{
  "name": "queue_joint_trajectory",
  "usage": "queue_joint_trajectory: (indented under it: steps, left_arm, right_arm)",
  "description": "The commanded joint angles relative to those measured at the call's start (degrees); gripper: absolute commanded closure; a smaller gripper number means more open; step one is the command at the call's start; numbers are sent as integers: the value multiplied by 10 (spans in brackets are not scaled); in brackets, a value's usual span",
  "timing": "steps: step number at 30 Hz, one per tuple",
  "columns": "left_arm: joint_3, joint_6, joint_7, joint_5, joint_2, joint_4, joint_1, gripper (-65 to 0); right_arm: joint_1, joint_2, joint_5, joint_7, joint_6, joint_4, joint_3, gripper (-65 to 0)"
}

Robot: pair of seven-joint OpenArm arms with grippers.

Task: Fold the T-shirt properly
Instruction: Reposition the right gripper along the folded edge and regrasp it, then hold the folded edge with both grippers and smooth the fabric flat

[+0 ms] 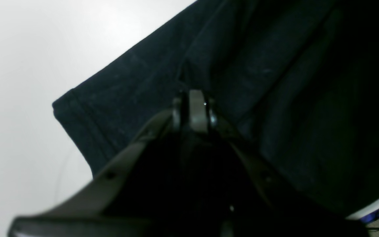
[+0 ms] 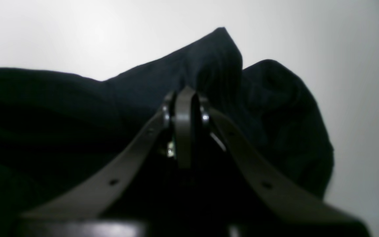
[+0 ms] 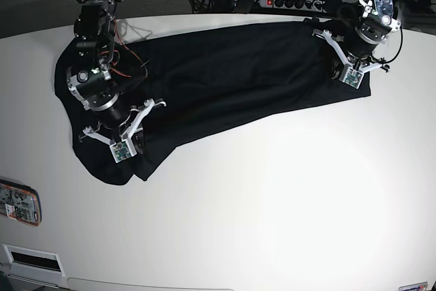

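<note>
T-shirt (image 3: 225,80): black, spread in a long band across the upper half of the base view on the white bench (image 3: 286,195), bunched at lower left.

Left claw (image 3: 351,76): at upper right, jaws together on the T-shirt near its hem.

Right claw (image 3: 125,149): at lower left, jaws together on a rumpled fold.

Risk: either pinch may catch several layers or slip, giving a skewed fold.

Views: the right wrist view shows cloth humped beyond the right claw (image 2: 184,98); only the base view shows the whole garment.
</note>
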Motion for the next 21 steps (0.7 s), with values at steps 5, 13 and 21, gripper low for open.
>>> queue_joint_trajectory:
  steps: [5, 13, 21]
  left_arm:
    - [-5, 2, -11, -5, -8, 12, 1, 0]
    - [-6, 2, -11, -5, -9, 13, 2, 0]
    - [-6, 2, -11, -5, -10, 13, 3, 0]
  right_arm:
    - [-71, 3, 4, 18, 0, 29, 4, 0]
    - [-172, 3, 0, 91, -1, 37, 4, 0]
    - [-173, 1, -124, 130, -2, 38, 3, 0]
